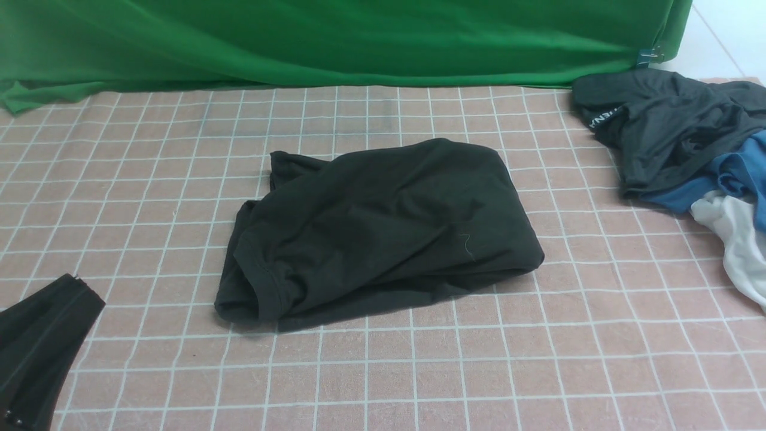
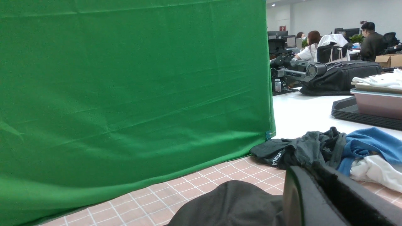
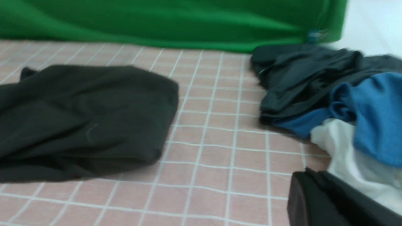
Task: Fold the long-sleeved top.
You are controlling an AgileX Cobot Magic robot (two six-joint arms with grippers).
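**Folded bundle mid-cloth; left arm the nearer one**

Long-sleeved top (image 1: 377,230) lying as a compact, several-layered bundle at the middle of the pink checked cloth (image 1: 419,371), well short of the green backdrop (image 1: 335,42). No chest print or neck label showing; plain black side up. Long axis running slantwise, from the ribbed, cuff-like end nearest the robot's left to the far rounded corner toward the backdrop and right. Edges rumpled on the left end, smoother on the right.

Left gripper (image 1: 75,278) raised at the near left of the bundle, apart from it, nothing between the jaws; shut, empty. In the left wrist view the same gripper (image 2: 320,201) just beside a black hump of the top (image 2: 232,204), not touching so far as can be told.

Right gripper (image 3: 317,201) out of the front view altogether; seen only as a dark edge in its own wrist view, closed, holding nothing, with the bundle (image 3: 84,119) well off to its left and the heap of other clothes close by.

Heap to the right of the bundle, well apart: dark grey garment (image 1: 664,126), blue shirt (image 1: 724,179), white cloth (image 1: 736,239). None of it part of the job.

Judged: fold looks largely done. If any tidying left, the ruffled left end the likely spot, and the left arm the nearer.
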